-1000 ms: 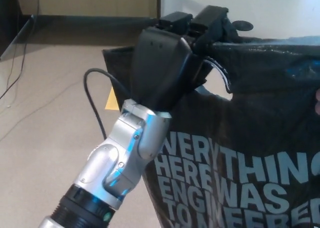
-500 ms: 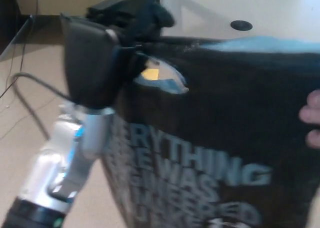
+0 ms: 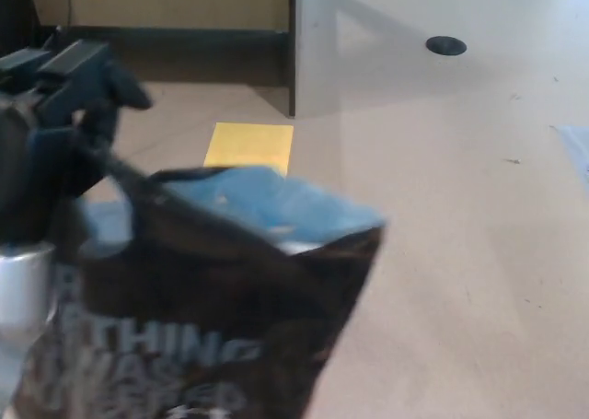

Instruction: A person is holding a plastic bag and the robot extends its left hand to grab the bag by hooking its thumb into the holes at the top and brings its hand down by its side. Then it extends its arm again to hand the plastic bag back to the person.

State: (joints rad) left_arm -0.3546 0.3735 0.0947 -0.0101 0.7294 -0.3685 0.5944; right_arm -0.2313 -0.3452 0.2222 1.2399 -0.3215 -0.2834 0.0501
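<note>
High on the left side of the head view, the robot's left hand (image 3: 55, 133) shows as a dark, blurred shape, its black fingers (image 3: 87, 69) bunched at the top corner of the plastic bag (image 3: 221, 318). The hand is clamped on the bag's upper edge there; the blur hides just how the thumb sits in the handle hole, so that cannot be told. Below the hand a bit of the silver wrist (image 3: 20, 285) shows at the left edge of the picture.

From the hand the bag hangs down and to the right, and it fills the lower left of the view. It is black with pale printed letters low on its face, only partly readable through the blur. Its top is slack and gaping, with a pale blue inside surface showing at the mouth. No other hand touches it. The bag's right corner droops free over the floor.

Behind the bag lies a beige floor (image 3: 460, 207). On it, a yellow square patch (image 3: 249, 147) sits just beyond the bag's top edge, near the foot of a grey upright panel (image 3: 313, 41). Farther off, toward the top right, a small dark round disc (image 3: 445, 45) lies on the floor, well apart from the bag. A wooden board runs along the top left.

The right hand is out of sight.
</note>
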